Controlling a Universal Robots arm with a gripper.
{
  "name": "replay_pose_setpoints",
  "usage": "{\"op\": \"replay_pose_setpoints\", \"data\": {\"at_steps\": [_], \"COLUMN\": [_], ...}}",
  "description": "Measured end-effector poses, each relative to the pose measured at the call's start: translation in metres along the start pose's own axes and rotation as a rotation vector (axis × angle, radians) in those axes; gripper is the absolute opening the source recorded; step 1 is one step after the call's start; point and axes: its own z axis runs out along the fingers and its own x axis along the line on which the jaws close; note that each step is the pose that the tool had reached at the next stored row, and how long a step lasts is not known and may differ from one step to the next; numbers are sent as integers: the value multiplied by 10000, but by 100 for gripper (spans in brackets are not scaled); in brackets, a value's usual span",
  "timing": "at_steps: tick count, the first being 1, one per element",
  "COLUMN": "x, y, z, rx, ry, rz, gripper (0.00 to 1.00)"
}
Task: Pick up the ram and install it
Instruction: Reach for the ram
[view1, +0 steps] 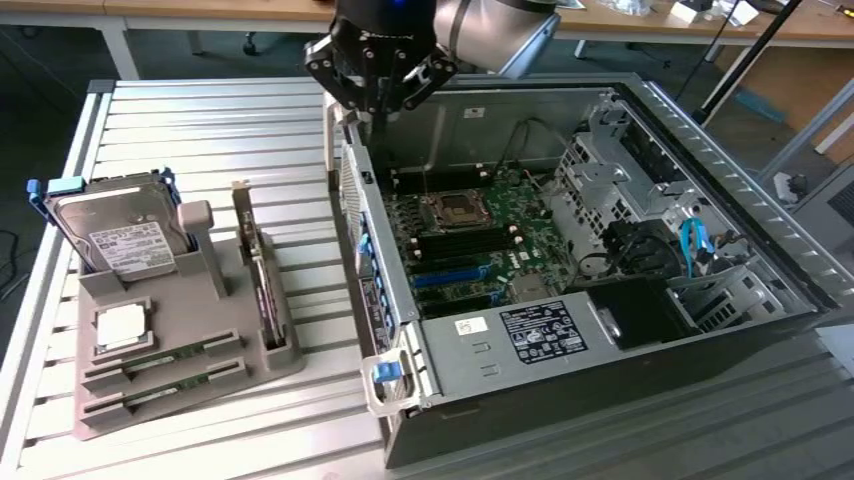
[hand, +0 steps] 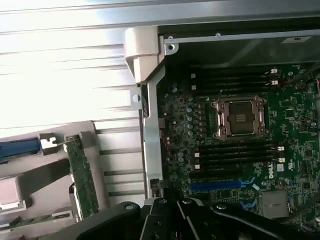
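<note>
**RAM Installation: Status Before Pickup**

The ram (view1: 163, 357) lay flat in a slot of the grey holder (view1: 220, 275), which stood just beside the computer case (view1: 641, 390), on the exterior view's left of it. A second green stick (view1: 171, 384) lay in the adjoining slot, nearer the camera. Both were well apart from the gripper.

Inside the case, the motherboard (view1: 467, 235) was exposed.

The gripper (view1: 378, 118) hung above the case's wall on the holder's side. Its jaws were pressed together with nothing between them.

Judged from this, no step of the task was complete: the ram had not been picked up, and installation was wholly outstanding.

View comparison:
- The wrist view showed the memory slots (hand: 235, 150) on either side of the CPU socket (hand: 240, 117) as dark and unfilled, a detail the exterior view left unclear. It also showed the gripper (hand: 170, 210) over the case's edge.
- The exterior view showed the holder outside the case in full, with the hard drive (view1: 120, 235) and the expansion card (view1: 260, 290) standing in it.
</note>
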Motion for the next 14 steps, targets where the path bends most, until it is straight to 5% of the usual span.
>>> {"op": "replay_pose_setpoints", "data": {"at_steps": [4, 8, 14], "x": [180, 596, 1054], "y": [-14, -46, -81], "z": [4, 4, 9], "rx": [0, -1, -1], "ry": [0, -1, -1], "rz": [1, 1, 0], "gripper": [11, 11, 11]}}
